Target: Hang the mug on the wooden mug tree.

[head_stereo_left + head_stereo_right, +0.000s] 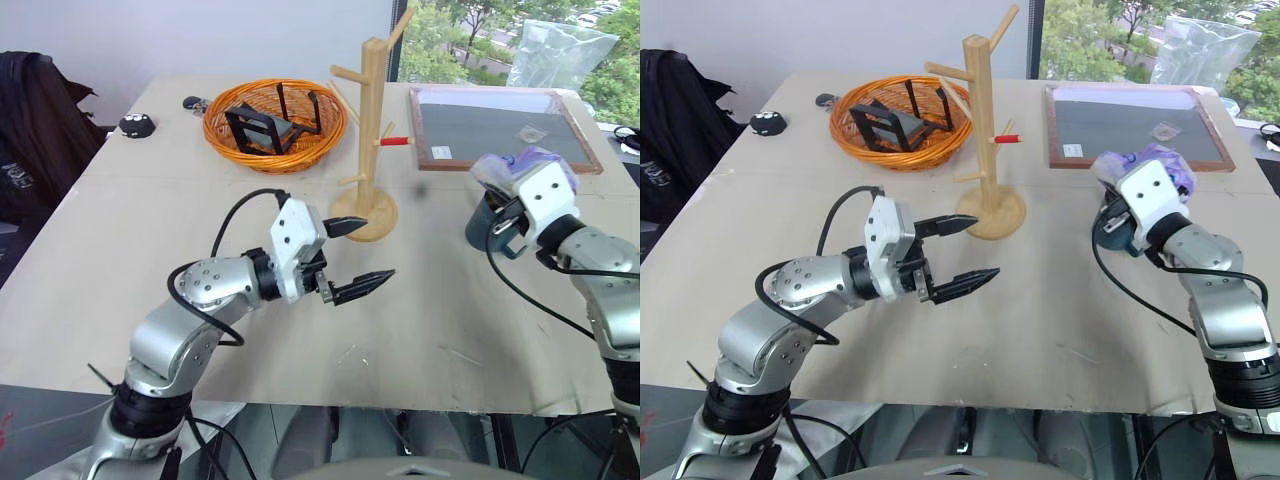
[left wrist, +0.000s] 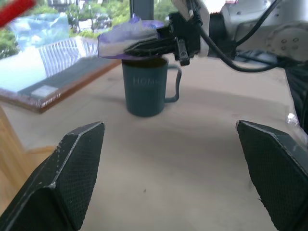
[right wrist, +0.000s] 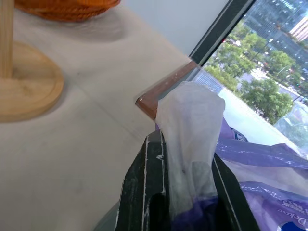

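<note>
Right wrist view: right gripper (image 3: pixel 185 192) pinched shut on purple tissue pack (image 3: pixel 250 168), lying over the mug (image 2: pixel 144 86) — mug just under its fingers. Left gripper (image 1: pixel 360 255) spread wide, empty — wooden mug tree (image 1: pixel 372 130) just beyond its tips.

The table (image 1: pixel 300 330) is overlooked from the head; the mug (image 2: pixel 144 89) is faced closely by the left wrist camera, the tissue pack (image 3: pixel 192 144) by the right.

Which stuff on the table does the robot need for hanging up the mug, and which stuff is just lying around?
Needed:
mug
wooden mug tree
right gripper, pinching the purple tissue pack that sits on the mug

Just lying about:
orange wicker basket
framed board
small black items at the far corner
</note>
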You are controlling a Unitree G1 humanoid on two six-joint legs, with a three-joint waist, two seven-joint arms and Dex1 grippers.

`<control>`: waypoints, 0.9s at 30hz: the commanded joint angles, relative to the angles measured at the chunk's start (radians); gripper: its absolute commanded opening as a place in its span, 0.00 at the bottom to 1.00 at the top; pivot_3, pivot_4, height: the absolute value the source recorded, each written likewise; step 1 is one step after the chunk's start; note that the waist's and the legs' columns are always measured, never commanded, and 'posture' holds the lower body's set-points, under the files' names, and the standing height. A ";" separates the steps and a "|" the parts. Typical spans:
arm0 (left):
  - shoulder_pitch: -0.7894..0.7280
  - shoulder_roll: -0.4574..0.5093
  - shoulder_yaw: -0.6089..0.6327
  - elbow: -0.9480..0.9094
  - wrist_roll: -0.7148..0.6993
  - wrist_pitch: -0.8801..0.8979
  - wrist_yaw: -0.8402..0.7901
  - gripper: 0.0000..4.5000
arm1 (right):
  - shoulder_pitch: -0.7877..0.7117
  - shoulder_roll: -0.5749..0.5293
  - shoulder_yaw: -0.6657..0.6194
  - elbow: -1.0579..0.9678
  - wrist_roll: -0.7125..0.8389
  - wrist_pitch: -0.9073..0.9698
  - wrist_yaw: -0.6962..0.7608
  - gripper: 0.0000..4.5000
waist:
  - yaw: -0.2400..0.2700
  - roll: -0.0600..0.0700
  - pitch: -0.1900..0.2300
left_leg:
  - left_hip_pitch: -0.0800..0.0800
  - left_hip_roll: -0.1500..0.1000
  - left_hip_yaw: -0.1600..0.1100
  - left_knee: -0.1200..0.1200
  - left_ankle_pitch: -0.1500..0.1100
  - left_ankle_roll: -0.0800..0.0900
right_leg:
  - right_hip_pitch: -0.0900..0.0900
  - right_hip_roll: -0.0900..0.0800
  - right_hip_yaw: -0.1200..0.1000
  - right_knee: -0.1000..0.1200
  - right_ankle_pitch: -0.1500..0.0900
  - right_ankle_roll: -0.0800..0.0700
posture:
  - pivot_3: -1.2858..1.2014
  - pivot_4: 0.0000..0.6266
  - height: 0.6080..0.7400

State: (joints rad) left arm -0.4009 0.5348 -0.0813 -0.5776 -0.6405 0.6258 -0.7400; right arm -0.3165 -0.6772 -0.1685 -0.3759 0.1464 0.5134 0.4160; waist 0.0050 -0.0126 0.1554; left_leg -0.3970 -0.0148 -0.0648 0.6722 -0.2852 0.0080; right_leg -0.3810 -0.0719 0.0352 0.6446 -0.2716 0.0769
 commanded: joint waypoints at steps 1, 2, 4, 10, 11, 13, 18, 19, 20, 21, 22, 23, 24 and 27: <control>-0.030 0.034 -0.029 -0.013 -0.028 0.014 -0.073 1.00 | 0.067 -0.073 -0.201 -0.127 0.006 0.088 -0.004 0.01 | 0.003 0.000 -0.002 | 0.001 0.000 0.000 0.000 0.000 0.000 | 0.000 0.000 0.000 0.000 0.000 0.000 | 0.52 0.24 0.98; -0.031 0.045 -0.052 -0.001 -0.010 0.006 -0.093 1.00 | 0.116 -0.079 -0.246 -0.150 0.003 0.112 0.000 0.01 | 0.003 0.000 -0.002 | 0.001 0.000 0.001 -0.001 0.000 0.000 | 0.000 0.000 0.001 -0.001 0.000 0.000 | 0.52 0.24 0.98; -0.030 0.054 -0.085 0.037 0.031 -0.028 -0.122 1.00 | 0.212 -0.063 -0.335 -0.200 0.003 0.174 -0.011 0.01 | 0.006 -0.001 -0.002 | 0.001 0.000 0.001 -0.004 0.000 0.000 | 0.000 0.000 0.000 -0.002 0.000 0.000 | 0.52 0.24 0.98; -0.046 0.039 -0.145 0.121 0.072 -0.085 -0.214 1.00 | 0.468 0.063 -0.460 -0.213 -0.019 0.160 -0.044 0.01 | 0.002 0.000 -0.002 | 0.003 0.000 0.004 -0.003 0.000 0.001 | 0.001 0.001 0.003 0.000 0.000 0.000 | 0.52 0.24 0.98; -0.048 0.039 -0.152 0.127 0.078 -0.089 -0.225 1.00 | 0.496 0.070 -0.447 -0.203 -0.035 0.136 -0.045 0.01 | -0.002 0.000 -0.002 | 0.004 0.000 0.004 -0.002 -0.001 0.003 | 0.002 0.001 0.003 0.000 0.000 0.000 | 0.52 0.24 0.98; -0.045 0.047 -0.153 0.127 0.077 -0.083 -0.243 1.00 | 0.551 0.087 -0.422 -0.188 -0.052 0.100 -0.037 0.19 | -0.011 0.000 -0.002 | 0.008 0.000 0.005 -0.002 -0.002 0.004 | 0.005 0.001 0.005 0.001 0.000 0.000 | 0.52 0.24 0.98; -0.040 0.069 -0.126 0.095 0.044 -0.051 -0.265 1.00 | 0.612 0.116 -0.447 -0.192 -0.016 0.072 -0.012 0.71 | -0.023 0.000 -0.002 | 0.013 0.001 0.006 -0.004 -0.003 0.005 | 0.008 0.002 0.007 0.001 0.000 0.000 | 0.52 0.24 0.98; -0.039 0.075 -0.125 0.089 0.047 -0.051 -0.267 1.00 | 0.609 0.116 -0.467 -0.203 0.006 0.071 -0.002 0.82 | -0.023 0.000 -0.002 | 0.013 0.001 0.006 -0.004 -0.003 0.005 | 0.007 0.002 0.007 0.001 0.000 0.000 | 0.52 0.24 0.98; -0.038 0.079 -0.123 0.084 0.048 -0.051 -0.268 1.00 | 0.604 0.117 -0.485 -0.218 0.032 0.082 0.006 0.87 | -0.021 0.000 -0.002 | 0.013 0.001 0.006 -0.004 -0.003 0.005 | 0.007 0.002 0.007 0.001 0.000 0.000 | 0.52 0.24 0.98; -0.037 0.080 -0.119 0.080 0.046 -0.049 -0.265 1.00 | 0.593 0.115 -0.501 -0.237 0.060 0.091 0.015 0.99 | -0.020 0.000 -0.002 | 0.013 0.001 0.006 -0.004 -0.003 0.005 | 0.008 0.002 0.007 0.001 0.000 0.000 | 0.52 0.24 0.98; -0.036 0.081 -0.117 0.077 0.044 -0.047 -0.262 1.00 | 0.582 0.115 -0.512 -0.254 0.087 0.101 0.021 0.99 | -0.019 0.000 -0.002 | 0.013 0.001 0.006 -0.004 -0.003 0.005 | 0.008 0.002 0.007 0.001 0.000 0.000 | 0.52 0.24 0.98; -0.033 0.081 -0.116 0.073 0.043 -0.047 -0.260 1.00 | 0.564 0.121 -0.523 -0.275 0.125 0.129 0.020 0.99 | -0.019 0.000 -0.002 | 0.013 0.001 0.006 -0.004 -0.003 0.005 | 0.008 0.002 0.007 0.001 0.000 0.000 | 0.52 0.24 0.98; -0.030 0.081 -0.116 0.072 0.044 -0.048 -0.258 1.00 | 0.535 0.130 -0.530 -0.306 0.183 0.163 0.019 0.99 | -0.019 0.000 -0.002 | 0.013 0.001 0.006 -0.004 -0.003 0.005 | 0.008 0.002 0.007 0.001 0.000 0.000 | 0.52 0.24 0.98; -0.022 0.070 -0.111 0.073 0.053 -0.057 -0.242 1.00 | 0.471 0.153 -0.509 -0.388 0.332 0.269 0.007 0.99 | -0.019 0.000 -0.002 | 0.013 0.001 0.005 -0.004 -0.003 0.005 | 0.008 0.002 0.006 0.001 0.000 0.000 | 0.52 0.24 0.98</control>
State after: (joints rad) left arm -0.4270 0.6116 -0.2155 -0.4653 -0.5812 0.5828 -0.9948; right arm 0.1730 -0.5350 -0.6696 -0.6934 0.3898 0.7281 0.4294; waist -0.0139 -0.0124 0.1537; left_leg -0.3838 -0.0136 -0.0602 0.6685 -0.2879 0.0128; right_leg -0.3728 -0.0703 0.0410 0.6456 -0.2718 0.0767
